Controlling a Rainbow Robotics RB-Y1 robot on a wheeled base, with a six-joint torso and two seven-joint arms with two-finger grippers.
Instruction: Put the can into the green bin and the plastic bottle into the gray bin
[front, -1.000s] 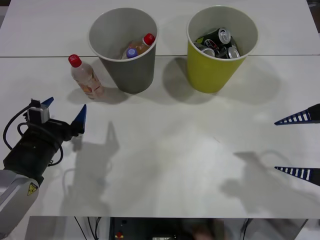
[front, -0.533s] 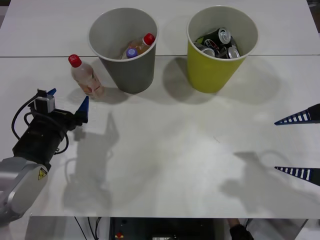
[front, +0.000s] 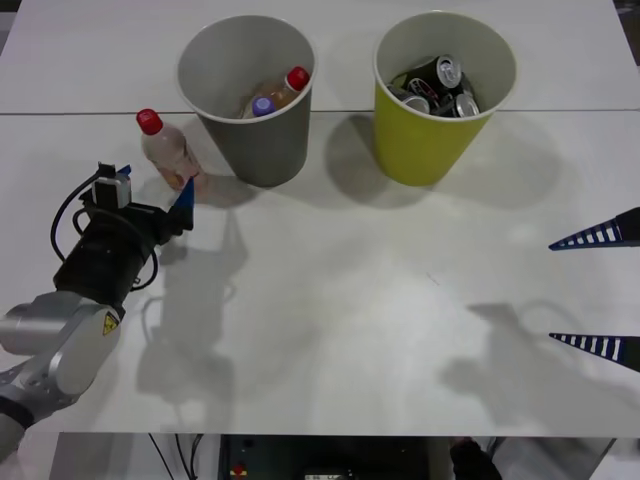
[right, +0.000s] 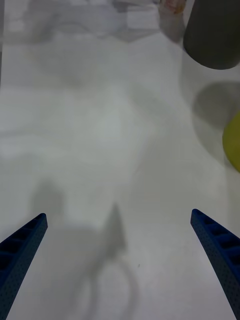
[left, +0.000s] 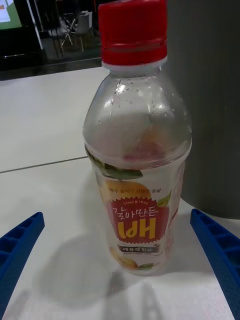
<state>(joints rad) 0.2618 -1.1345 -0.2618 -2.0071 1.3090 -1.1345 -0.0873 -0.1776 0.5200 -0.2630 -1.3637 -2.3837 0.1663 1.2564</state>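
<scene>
Advancing since a second ago, the left end effector has come up the bench from the lower left, and its spread blue fingers now sit either side of the plastic bottle without touching it, holding nothing. That bottle stands upright on the bench, red cap up, pale pinkish liquid inside and an orange-red-yellow label low on its body, just beside the gray bin at the bin's 8 o'clock. The gray bin holds a red-capped bottle and a purple-capped bottle leaning against its near right wall. At the gray bin's 3 o'clock, apart from it, the green bin contains several drink cans, dark and silver, piled together. Far off at the bench's 4 o'clock edge, the right end effector hangs wide open and empty.
</scene>
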